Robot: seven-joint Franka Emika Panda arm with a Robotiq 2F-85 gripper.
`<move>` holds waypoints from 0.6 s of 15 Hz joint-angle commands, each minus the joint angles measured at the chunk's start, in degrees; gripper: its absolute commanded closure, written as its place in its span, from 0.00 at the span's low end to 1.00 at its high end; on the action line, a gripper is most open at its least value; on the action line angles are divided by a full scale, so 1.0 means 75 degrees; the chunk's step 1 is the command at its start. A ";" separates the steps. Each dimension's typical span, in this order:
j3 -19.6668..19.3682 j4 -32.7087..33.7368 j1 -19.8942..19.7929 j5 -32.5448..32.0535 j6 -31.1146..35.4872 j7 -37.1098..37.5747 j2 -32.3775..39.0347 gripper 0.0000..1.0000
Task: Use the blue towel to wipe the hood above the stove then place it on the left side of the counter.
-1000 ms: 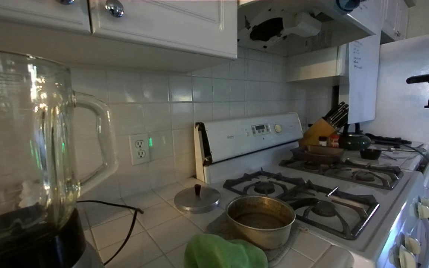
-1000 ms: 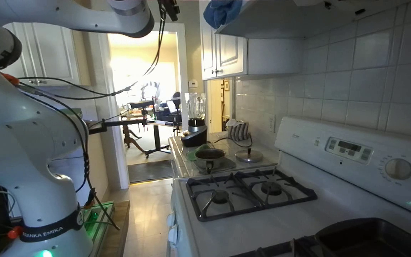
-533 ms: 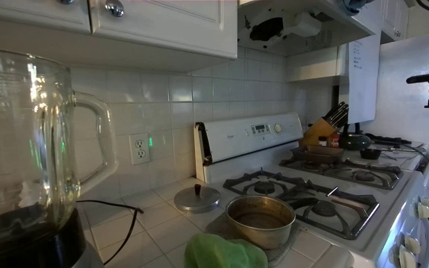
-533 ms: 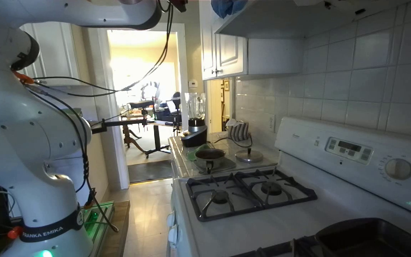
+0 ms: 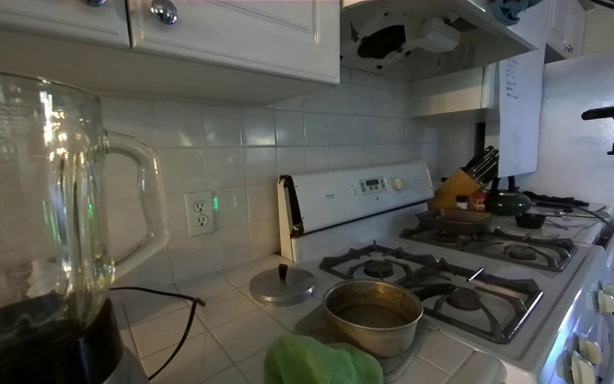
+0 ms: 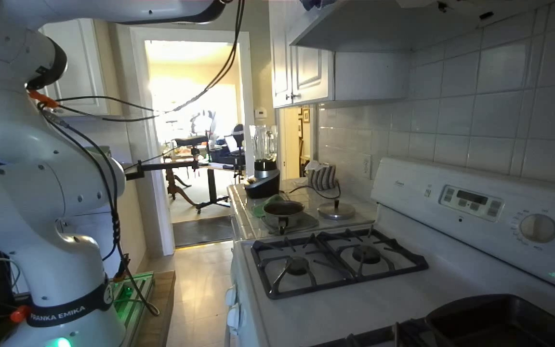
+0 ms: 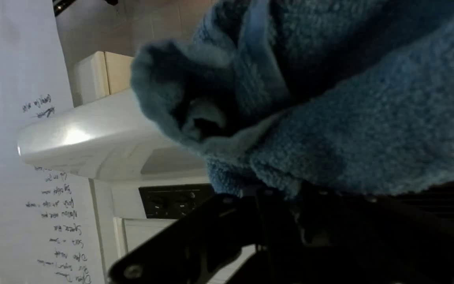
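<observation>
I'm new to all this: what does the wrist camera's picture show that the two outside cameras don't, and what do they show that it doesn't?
Only the wrist view shows the black gripper and a small dark panel.

Only the exterior views show the saucepan, the metal lid, the green cloth and the blender.

All share the blue towel, held in the gripper, and the hood.
</observation>
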 commanded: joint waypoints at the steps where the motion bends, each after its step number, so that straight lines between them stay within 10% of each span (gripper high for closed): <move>1: 0.0030 0.0726 -0.0141 -0.0331 -0.0657 0.0643 0.0551 0.97; 9: 0.0164 0.1359 -0.0088 -0.1078 -0.1683 0.2290 0.0882 0.97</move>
